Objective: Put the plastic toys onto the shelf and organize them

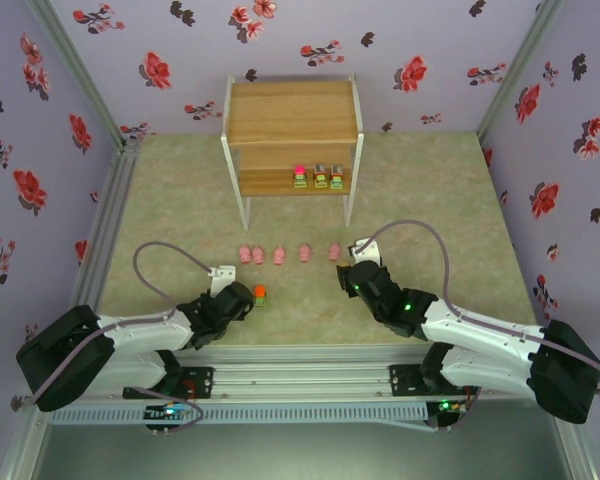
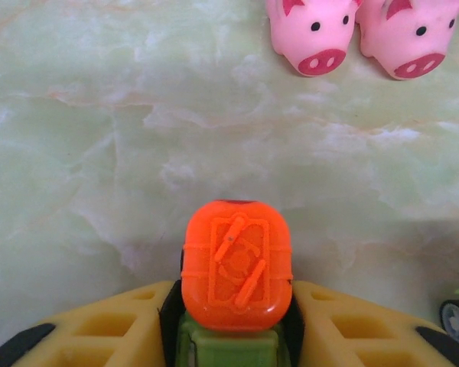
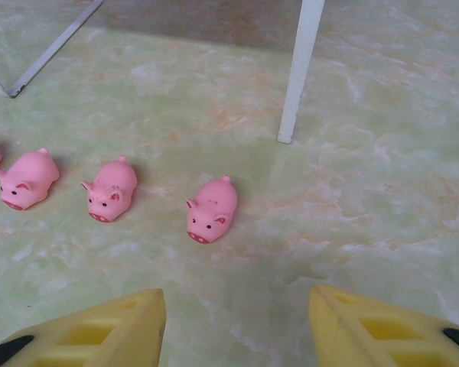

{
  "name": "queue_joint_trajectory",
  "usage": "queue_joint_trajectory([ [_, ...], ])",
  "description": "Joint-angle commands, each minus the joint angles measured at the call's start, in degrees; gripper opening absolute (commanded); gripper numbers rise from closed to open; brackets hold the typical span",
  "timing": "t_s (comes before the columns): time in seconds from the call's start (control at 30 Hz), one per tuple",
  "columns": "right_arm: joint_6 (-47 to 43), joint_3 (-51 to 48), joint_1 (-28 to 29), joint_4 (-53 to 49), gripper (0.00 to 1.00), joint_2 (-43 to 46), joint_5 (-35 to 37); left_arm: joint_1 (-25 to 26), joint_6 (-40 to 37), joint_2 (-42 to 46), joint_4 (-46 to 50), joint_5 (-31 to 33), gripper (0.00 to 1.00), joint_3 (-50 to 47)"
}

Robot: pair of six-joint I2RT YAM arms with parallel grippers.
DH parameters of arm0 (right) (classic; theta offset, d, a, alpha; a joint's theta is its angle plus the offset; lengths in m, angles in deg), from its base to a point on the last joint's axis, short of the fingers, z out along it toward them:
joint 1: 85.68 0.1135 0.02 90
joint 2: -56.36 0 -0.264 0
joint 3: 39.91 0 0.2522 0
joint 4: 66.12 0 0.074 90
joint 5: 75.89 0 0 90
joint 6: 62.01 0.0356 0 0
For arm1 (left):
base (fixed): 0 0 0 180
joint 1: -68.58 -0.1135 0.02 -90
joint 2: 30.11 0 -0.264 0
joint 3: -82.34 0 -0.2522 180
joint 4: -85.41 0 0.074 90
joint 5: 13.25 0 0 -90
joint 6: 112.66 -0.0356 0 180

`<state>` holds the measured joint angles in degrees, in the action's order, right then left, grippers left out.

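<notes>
Top external view: a two-tier wooden shelf [image 1: 292, 125] stands at the far side of the green marbled bench [image 1: 430, 200], with three blocky green-based toys [image 1: 318, 178] side by side on its lower tier. Five pink pigs [image 1: 278, 256] line up on the bench in front of the shelf. Nearer the arms, the left pincer [image 1: 248, 297] is closed on an orange-topped green toy [image 2: 236, 264], its yellow fingers [image 2: 99, 321] pressed against both sides in the left wrist view. The right pincer [image 3: 237, 306] hovers open near the rightmost pig [image 1: 333, 252], with nothing between its fingers.
</notes>
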<state>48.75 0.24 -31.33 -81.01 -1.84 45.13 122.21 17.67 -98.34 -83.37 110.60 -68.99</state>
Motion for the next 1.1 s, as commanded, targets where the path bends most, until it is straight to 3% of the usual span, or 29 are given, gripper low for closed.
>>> queue_joint_trajectory([
  [0.0, -0.1, -0.1, -0.3, 0.4, 0.34, -0.2, 0.2, -0.5, 1.3, 0.7, 2.3, 1.0, 0.41, -0.4],
  [0.37, 0.0, 0.0, -0.4, 0.3, 0.34, -0.3, 0.5, -0.4, 1.0, 3.7, 5.4, 0.9, 0.29, 1.0],
  [0.73, 0.2, -0.1, -0.4, 0.4, 0.34, 0.2, 1.0, -0.2, -0.3, 9.6, 13.9, 1.0, 0.26, 7.1],
  [1.07, 0.1, 0.0, -1.2, 2.1, 0.32, -0.7, 0.4, -0.1, -2.6, 6.4, 17.6, 1.5, 0.25, 16.3],
])
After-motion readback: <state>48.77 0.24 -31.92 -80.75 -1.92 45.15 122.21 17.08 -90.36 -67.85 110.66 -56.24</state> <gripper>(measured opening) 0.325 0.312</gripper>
